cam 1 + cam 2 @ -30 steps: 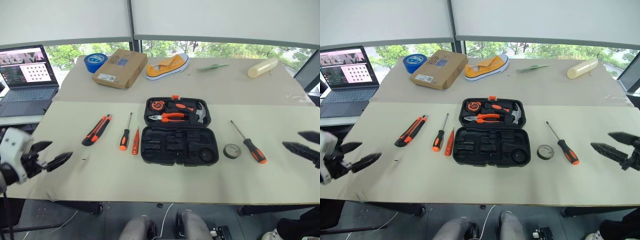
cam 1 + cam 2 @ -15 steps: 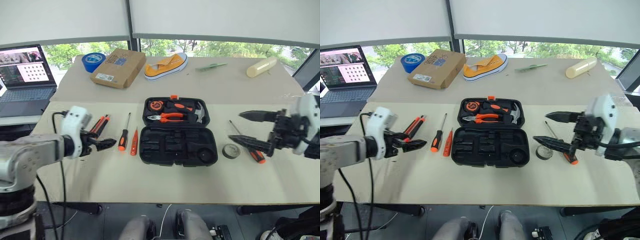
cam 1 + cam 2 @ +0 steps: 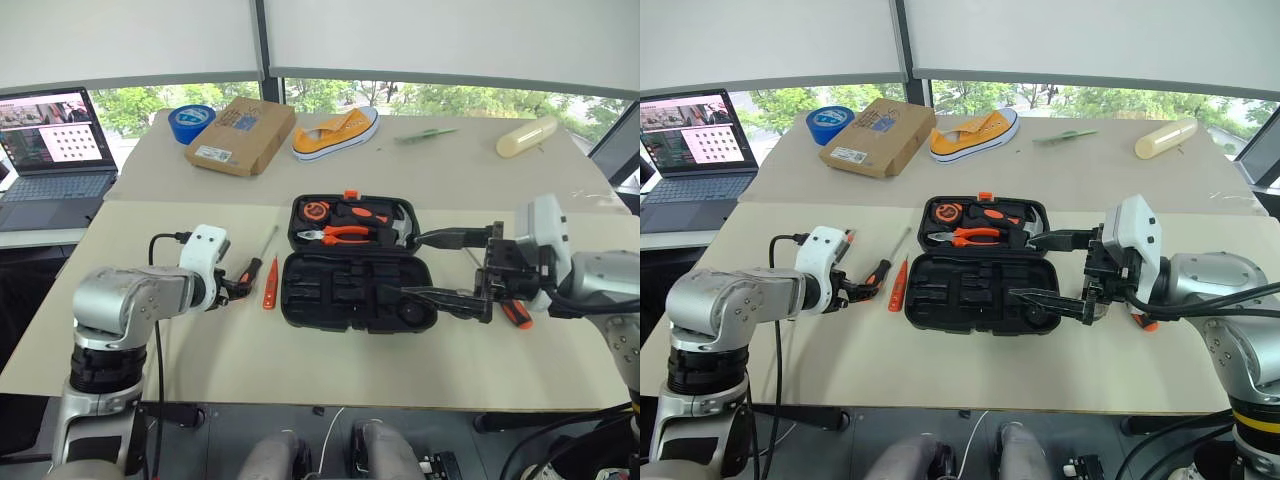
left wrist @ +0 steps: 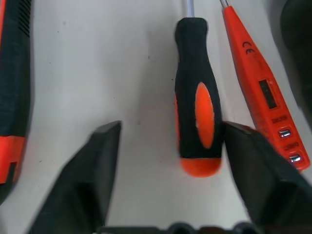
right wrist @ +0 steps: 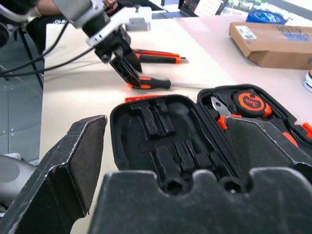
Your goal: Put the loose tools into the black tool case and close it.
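The black tool case (image 3: 360,292) lies open in the middle of the table, with empty recesses in its near half. Left of it lie a black-and-orange screwdriver (image 4: 195,107) and a thin orange tester screwdriver (image 3: 270,293). My left gripper (image 3: 240,284) is open and straddles the screwdriver's handle, with one finger (image 4: 253,170) right beside it. The utility knife (image 5: 156,56) lies farther left. My right gripper (image 3: 410,266) hangs open over the case's right side. Behind it shows the orange end of a second screwdriver (image 3: 516,314). The tape roll is hidden.
Pliers (image 3: 345,234), a tape measure (image 3: 316,210) and a hammer sit in the case's far half. At the back of the table are a cardboard box (image 3: 240,135), a blue tape roll (image 3: 190,122), a yellow shoe (image 3: 335,132) and a cream cylinder (image 3: 527,135). A laptop (image 3: 55,150) stands far left.
My left gripper has moved right and down onto the screwdriver's handle, and its fingers have narrowed. My right gripper has swung left from the table's right side to over the case.
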Robot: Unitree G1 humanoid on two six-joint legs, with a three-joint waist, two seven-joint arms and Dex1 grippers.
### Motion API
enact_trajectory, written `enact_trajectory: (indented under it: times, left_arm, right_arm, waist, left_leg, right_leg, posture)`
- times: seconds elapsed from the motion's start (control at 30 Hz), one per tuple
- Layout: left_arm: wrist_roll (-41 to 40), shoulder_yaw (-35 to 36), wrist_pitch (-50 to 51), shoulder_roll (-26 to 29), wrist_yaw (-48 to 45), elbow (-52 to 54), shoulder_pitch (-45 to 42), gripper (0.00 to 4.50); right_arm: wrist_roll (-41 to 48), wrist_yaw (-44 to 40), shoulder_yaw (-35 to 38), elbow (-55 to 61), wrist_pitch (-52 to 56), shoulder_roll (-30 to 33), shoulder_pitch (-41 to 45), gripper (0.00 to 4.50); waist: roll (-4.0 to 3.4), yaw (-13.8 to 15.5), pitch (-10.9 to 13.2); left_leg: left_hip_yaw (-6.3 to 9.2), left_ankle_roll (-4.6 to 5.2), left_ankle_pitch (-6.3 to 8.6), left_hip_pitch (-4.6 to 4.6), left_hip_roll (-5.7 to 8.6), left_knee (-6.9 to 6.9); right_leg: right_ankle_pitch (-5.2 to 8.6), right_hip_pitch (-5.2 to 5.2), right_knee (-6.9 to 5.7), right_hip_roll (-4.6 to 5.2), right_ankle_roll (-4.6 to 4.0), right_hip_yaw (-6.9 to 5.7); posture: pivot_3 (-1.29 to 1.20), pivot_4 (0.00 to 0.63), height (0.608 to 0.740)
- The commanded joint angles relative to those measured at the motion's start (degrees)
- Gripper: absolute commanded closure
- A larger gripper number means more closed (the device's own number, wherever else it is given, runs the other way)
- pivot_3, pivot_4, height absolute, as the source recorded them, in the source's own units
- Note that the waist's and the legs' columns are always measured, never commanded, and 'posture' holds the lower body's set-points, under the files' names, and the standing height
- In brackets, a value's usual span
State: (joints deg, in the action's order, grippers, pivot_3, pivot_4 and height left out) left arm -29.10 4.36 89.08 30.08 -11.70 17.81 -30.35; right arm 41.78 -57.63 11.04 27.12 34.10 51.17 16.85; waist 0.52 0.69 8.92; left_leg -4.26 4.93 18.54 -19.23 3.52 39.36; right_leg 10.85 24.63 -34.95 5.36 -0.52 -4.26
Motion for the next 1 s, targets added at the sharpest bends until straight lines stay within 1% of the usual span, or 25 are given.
enact_trajectory:
  times: [0.03,0.1,0.23,0.33,0.37,0.4,0.43,0.47,0.53,0.63,0.73,0.87,1.0]
  left_arm:
    - [1.5,-0.6,-1.0,-1.0,0.1,-0.5,1.0,2.90]
    - [2.6,-0.4,-2.0,-0.6,0.1,-1.3,1.4,3.61]
    - [4.0,-0.2,-4.4,0.9,-0.3,-2.4,1.1,3.66]
    - [4.9,-1.0,-8.0,3.6,-1.8,-3.3,-0.2,3.66]
    - [6.5,-3.9,-13.6,7.1,-4.8,-3.5,-1.4,3.66]
    - [8.8,-7.1,-22.3,10.7,-9.8,-3.7,-2.9,3.66]
    - [10.4,-9.4,-28.7,13.3,-13.5,-4.0,-4.0,3.66]
    - [11.8,-11.5,-36.0,15.3,-18.5,-5.5,-5.9,3.66]
    - [13.7,-14.0,-47.7,17.1,-26.3,-8.7,-8.4,3.66]
    - [15.3,-17.1,-62.6,16.9,-37.8,-13.7,-11.5,3.66]
    - [17.0,-20.9,-68.9,14.3,-45.8,-19.2,-15.7,3.66]
    - [22.7,-26.6,-76.2,10.9,-51.7,-26.2,-19.2,3.66]
    - [27.9,-30.1,-80.0,8.3,-53.8,-30.8,-20.9,3.66]
  right_arm:
    - [1.3,0.8,0.5,1.8,0.4,-0.2,0.9,0.00]
    - [1.6,1.1,0.7,1.9,0.7,-0.3,0.8,0.00]
    - [1.4,1.2,1.2,1.5,0.7,0.1,0.2,0.00]
    - [0.6,1.0,2.2,1.0,0.3,0.6,-1.3,0.00]
    - [0.2,1.0,2.9,0.5,0.2,0.9,-2.2,0.00]
    - [-0.3,0.9,3.7,0.1,0.0,1.3,-3.3,0.00]
    - [-0.6,0.9,4.3,-0.2,-0.1,1.6,-4.1,0.00]
    - [-0.9,1.0,5.1,-0.4,-0.3,1.8,-4.9,0.00]
    - [-0.7,1.5,6.4,-0.7,-0.2,1.9,-6.0,0.00]
    - [-0.6,2.2,8.0,-0.7,-0.1,1.8,-7.5,0.00]
    - [-0.3,2.8,9.3,-0.1,0.2,1.5,-9.0,0.00]
    - [-0.2,4.0,10.4,0.6,0.3,1.3,-10.4,0.00]
    - [0.2,5.1,11.4,1.3,0.5,1.0,-11.3,0.00]
  waist:
    - [0.00,0.0,0.0]
    - [-0.01,0.0,0.0]
    - [-0.01,0.0,0.0]
    - [-0.01,0.0,0.0]
    - [0.00,0.0,0.0]
    - [0.04,0.0,0.0]
    - [0.05,0.0,0.1]
    - [0.14,0.0,0.2]
    - [0.11,0.5,0.3]
    - [0.08,0.7,0.3]
    - [0.09,0.6,0.3]
    - [0.10,0.4,0.3]
    - [0.11,0.1,0.3]
  left_leg:
    - [0.13,0.00,0.00,0.02,0.00,0.08]
    - [0.29,0.00,0.00,0.02,0.00,0.20]
    - [0.49,-0.03,0.02,0.02,-0.01,0.40]
    - [0.55,-0.05,0.01,0.02,-0.03,0.45]
    - [0.56,-0.06,0.00,0.02,-0.04,0.45]
    - [0.57,-0.07,0.00,0.00,-0.04,0.45]
    - [0.59,-0.08,0.00,-0.04,-0.04,0.46]
    - [0.59,-0.10,0.00,-0.08,-0.04,0.46]
    - [0.60,-0.13,0.00,-0.15,-0.03,0.49]
    - [0.61,-0.13,0.00,-0.14,0.14,0.49]
    - [0.62,-0.13,0.00,-0.15,0.20,0.49]
    - [0.74,-0.11,-0.01,-0.27,0.18,0.59]
    - [0.86,-0.09,-0.02,-0.43,0.13,0.70]
  right_leg:
    - [0.01,-0.11,0.01,0.00,-0.01,-0.06]
    - [0.02,-0.25,0.02,0.00,0.00,-0.17]
    - [0.02,-0.38,-0.02,0.01,0.00,-0.25]
    - [0.02,-0.38,-0.07,0.01,0.00,-0.25]
    - [0.02,-0.37,-0.07,0.01,-0.01,-0.26]
    - [0.02,-0.34,-0.08,0.00,-0.01,-0.26]
    - [0.02,-0.31,-0.09,0.00,-0.01,-0.29]
    - [0.02,-0.27,-0.11,0.00,-0.02,-0.29]
    - [-0.01,-0.25,-0.06,0.05,-0.08,-0.39]
    - [-0.02,-0.36,0.06,0.32,-0.08,-0.51]
    - [-0.02,-0.39,0.09,0.43,-0.07,-0.66]
    - [-0.02,-0.39,0.06,0.43,-0.06,-0.85]
    - [-0.02,-0.34,0.08,0.42,-0.06,-0.95]
  posture:
    - [0.00,0.150,0.731]
    - [0.00,0.150,0.731]
    - [0.00,0.150,0.731]
    - [0.00,0.150,0.731]
    - [0.00,0.150,0.731]
    - [0.00,0.150,0.731]
    - [0.00,0.150,0.731]
    - [0.00,0.150,0.731]
    - [0.00,0.150,0.731]
    - [0.00,0.150,0.731]
    - [0.00,0.150,0.731]
    - [0.00,0.150,0.731]
    - [0.00,0.150,0.731]
